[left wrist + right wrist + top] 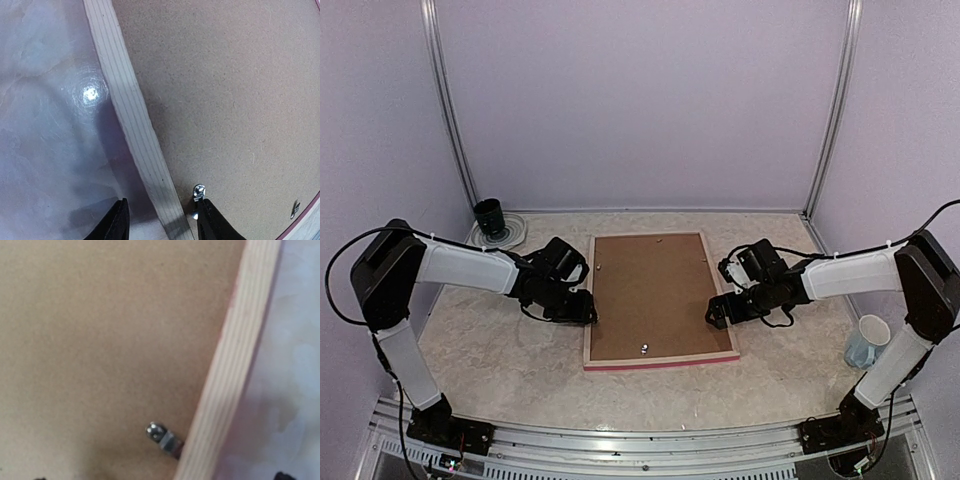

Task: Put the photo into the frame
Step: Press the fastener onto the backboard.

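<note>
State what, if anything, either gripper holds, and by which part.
Nothing is held. The left gripper, open, straddles the left rail of the face-down pink-red rectangular wooden frame; the right gripper, wide open, is above its right rail.

Large thin rectangular picture frame: pale wood back with fine lengthwise stripes, pink-red edge showing at 6 o'clock. Brown fibreboard backing board: flat tan, faintly speckled. Small metal tabs: silver. Tabletop: marbled beige. Black cup at 10 o'clock; pale blue mug at 4 o'clock. Walls: plain lilac.
</note>
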Controlling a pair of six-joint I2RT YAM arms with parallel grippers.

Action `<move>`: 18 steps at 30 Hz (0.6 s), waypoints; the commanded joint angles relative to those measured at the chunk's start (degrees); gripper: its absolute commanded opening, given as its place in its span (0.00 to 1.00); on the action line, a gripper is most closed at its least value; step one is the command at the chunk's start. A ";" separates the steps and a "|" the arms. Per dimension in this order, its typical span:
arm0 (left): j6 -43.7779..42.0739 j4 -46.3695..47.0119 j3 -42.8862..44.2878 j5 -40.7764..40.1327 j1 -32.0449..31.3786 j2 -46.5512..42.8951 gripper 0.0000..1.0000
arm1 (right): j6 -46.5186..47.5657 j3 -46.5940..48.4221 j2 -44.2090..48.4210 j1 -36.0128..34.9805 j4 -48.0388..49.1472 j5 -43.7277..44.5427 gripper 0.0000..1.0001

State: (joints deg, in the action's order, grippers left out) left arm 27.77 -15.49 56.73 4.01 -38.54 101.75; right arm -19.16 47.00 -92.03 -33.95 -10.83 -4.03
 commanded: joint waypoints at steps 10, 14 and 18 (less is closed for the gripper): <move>-0.79 1.03 1.17 0.92 -0.43 1.34 0.47 | 0.20 -0.51 0.80 0.29 0.52 0.61 0.98; -0.88 1.37 1.19 1.33 -0.48 1.38 0.47 | 0.18 -0.57 0.80 0.29 0.50 0.58 0.98; -0.62 2.03 0.93 1.55 -0.46 1.18 0.47 | 0.17 -0.60 0.77 0.30 0.51 0.52 0.98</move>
State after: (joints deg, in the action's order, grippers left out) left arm 27.75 -15.00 56.73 4.73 -38.72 102.13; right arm -19.16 46.96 -92.03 -33.95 -10.81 -3.88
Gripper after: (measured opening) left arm 0.470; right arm 0.984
